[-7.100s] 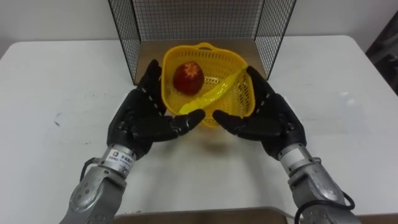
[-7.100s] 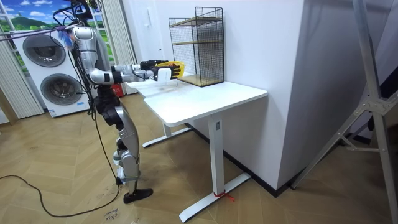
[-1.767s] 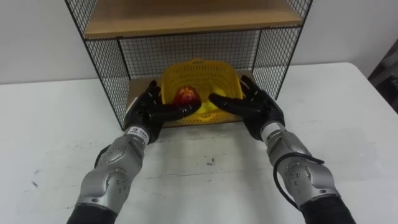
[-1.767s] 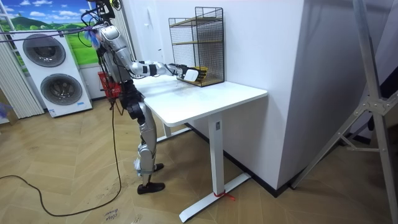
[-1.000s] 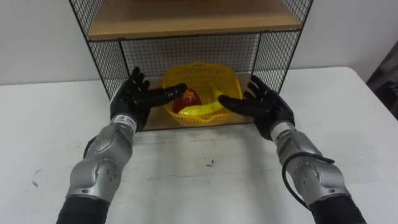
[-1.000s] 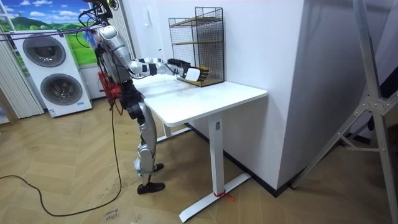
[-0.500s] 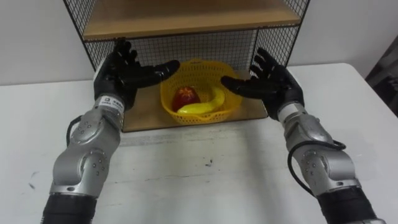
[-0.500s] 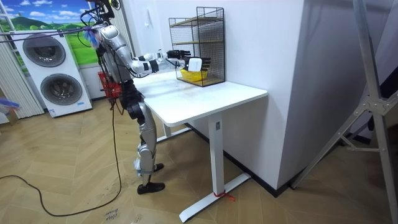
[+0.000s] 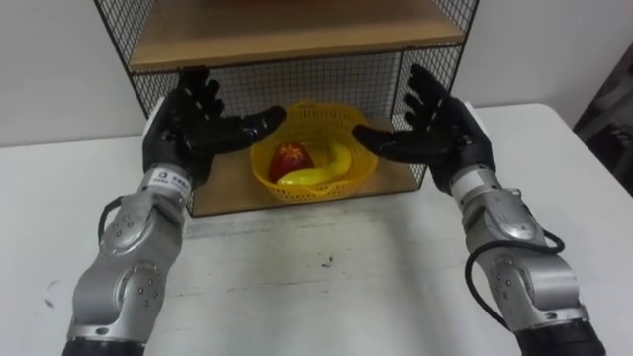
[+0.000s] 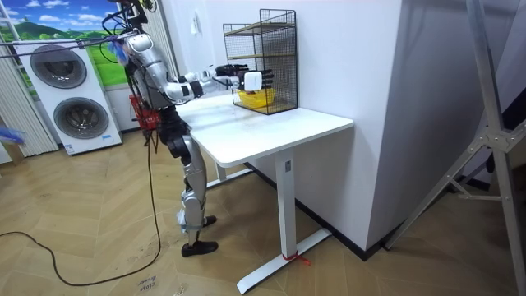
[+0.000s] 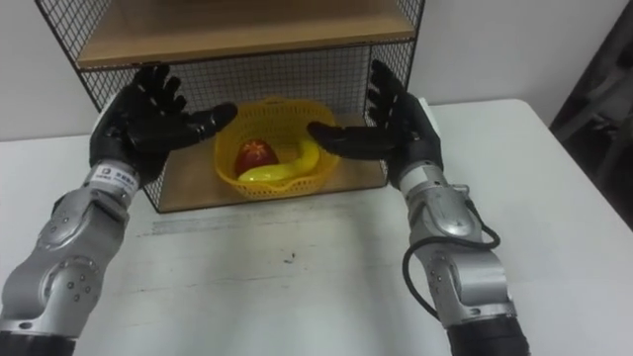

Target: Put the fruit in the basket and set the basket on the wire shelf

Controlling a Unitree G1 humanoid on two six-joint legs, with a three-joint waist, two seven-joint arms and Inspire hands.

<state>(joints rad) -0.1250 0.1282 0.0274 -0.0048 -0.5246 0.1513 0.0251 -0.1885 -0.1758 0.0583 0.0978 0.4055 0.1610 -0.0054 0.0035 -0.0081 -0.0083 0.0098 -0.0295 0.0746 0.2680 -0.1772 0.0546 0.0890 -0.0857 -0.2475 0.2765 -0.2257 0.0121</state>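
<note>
1. We find the yellow basket (image 9: 315,190) resting on the lower wooden board (image 9: 226,180) of the wire shelf (image 9: 326,74), towards the middle of the bay and under the upper board (image 9: 297,25).
2. The fruit is inside the basket: a red apple (image 9: 289,158) on the left and a banana (image 9: 318,172) lying across to its right. The two touch.
3. The left hand (image 9: 185,127) is raised in front of the shelf's left edge, fingers spread and straight, thumb pointing in towards the basket. It holds nothing and is clear of the basket.
4. The right hand (image 9: 445,133) mirrors it at the shelf's right edge, also spread, empty and apart from the basket.
5. In the room view the robot stands at the far-left end of the white table (image 9: 326,277), both arms stretched out to the shelf.
6. Judgement: both parts of the task appear met, and the step in hand is the release and clearing of the shelf.
7. Judgement: the next move calls for bringing both arms back towards the body, keeping the fingers off the mesh sides and front posts so that the shelf is not knocked.
</note>
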